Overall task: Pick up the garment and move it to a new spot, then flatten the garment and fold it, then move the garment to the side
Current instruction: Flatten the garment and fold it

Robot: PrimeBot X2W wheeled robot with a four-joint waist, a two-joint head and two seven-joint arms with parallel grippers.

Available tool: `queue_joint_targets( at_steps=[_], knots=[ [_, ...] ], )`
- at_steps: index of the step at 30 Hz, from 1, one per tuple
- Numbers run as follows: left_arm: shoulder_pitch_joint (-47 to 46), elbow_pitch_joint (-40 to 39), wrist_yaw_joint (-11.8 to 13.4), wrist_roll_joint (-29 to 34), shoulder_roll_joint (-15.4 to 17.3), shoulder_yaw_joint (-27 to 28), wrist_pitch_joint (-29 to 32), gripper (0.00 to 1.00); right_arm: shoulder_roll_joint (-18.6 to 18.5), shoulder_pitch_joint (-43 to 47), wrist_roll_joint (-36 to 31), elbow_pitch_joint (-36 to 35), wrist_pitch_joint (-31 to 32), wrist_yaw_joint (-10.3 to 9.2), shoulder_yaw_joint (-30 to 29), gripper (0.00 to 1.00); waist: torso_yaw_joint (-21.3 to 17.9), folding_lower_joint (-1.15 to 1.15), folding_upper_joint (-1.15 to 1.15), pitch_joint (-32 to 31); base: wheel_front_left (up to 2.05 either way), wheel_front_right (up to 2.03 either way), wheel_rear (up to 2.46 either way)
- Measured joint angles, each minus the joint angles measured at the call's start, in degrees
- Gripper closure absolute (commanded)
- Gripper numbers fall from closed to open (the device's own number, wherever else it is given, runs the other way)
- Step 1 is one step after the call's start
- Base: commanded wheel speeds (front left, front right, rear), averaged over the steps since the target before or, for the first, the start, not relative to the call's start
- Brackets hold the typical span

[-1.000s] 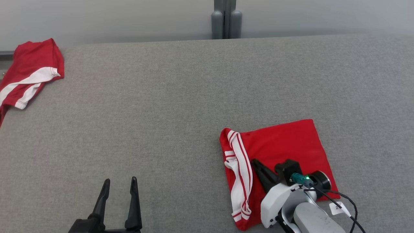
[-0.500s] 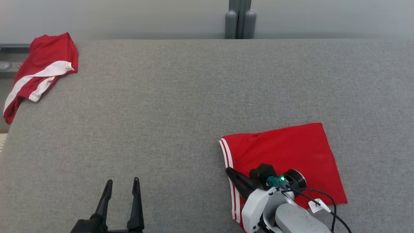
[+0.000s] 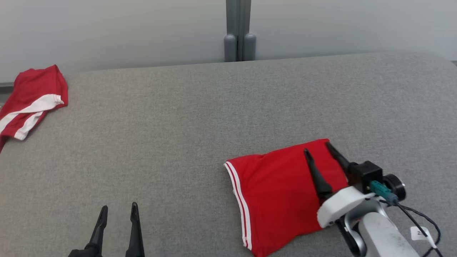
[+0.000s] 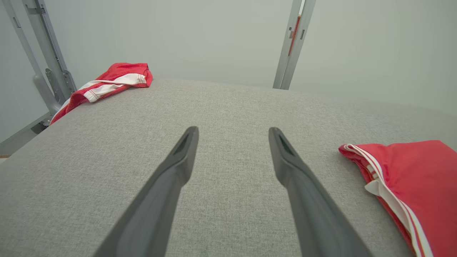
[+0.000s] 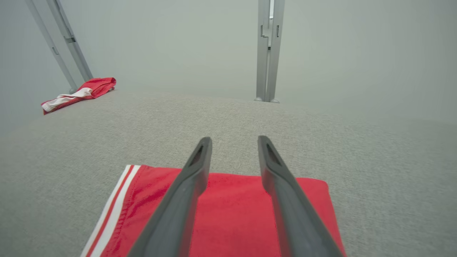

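The red garment is laid folded into a compact rectangle on the grey table, at the robot's right front, with its white-striped edge turned leftward. No grip is taken on it, which suggests the fold is done and only the shift aside may remain. The right gripper is held over its far edge, fingers spread and nothing pinched. The left gripper is kept well apart, spread and empty. A second red garment is draped over the far left corner.
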Motion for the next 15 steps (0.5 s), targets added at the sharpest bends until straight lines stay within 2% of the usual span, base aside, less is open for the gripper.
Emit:
queue_joint_targets(
  at_steps=[2, 5, 9, 15],
  knots=[
    [0.2, 0.0, -0.49, 0.29, -0.01, 0.45, 0.0, 0.0, -1.38, 2.55, -1.71, -2.64, 0.0, 0.0, -3.9, 0.0, -1.08, 0.0, 0.0, -0.72, 0.0, 0.0, 0.0],
    [0.25, 0.04, -0.83, 0.49, -0.01, 1.48, 0.0, 0.0, -3.39, 5.57, -1.98, -5.26, -0.01, 0.0, -6.81, 0.0, -2.42, 0.0, 0.0, -1.6, 0.0, 0.0, 0.0],
    [1.0, 0.03, -1.03, 0.43, -0.02, 2.22, 0.0, 0.0, -6.45, 10.46, -0.92, -6.27, 0.0, 0.0, -8.08, 0.0, -3.52, 0.0, 0.0, -2.87, 0.0, 0.0, 0.0],
    [4.1, 1.09, -0.78, 0.55, -0.01, 3.67, 0.0, 0.0, -7.19, 14.94, 0.66, -7.82, 0.0, 0.0, -8.8, 0.0, -4.14, 0.0, 0.0, -4.72, 0.0, 0.0, 0.0]
  ],
)
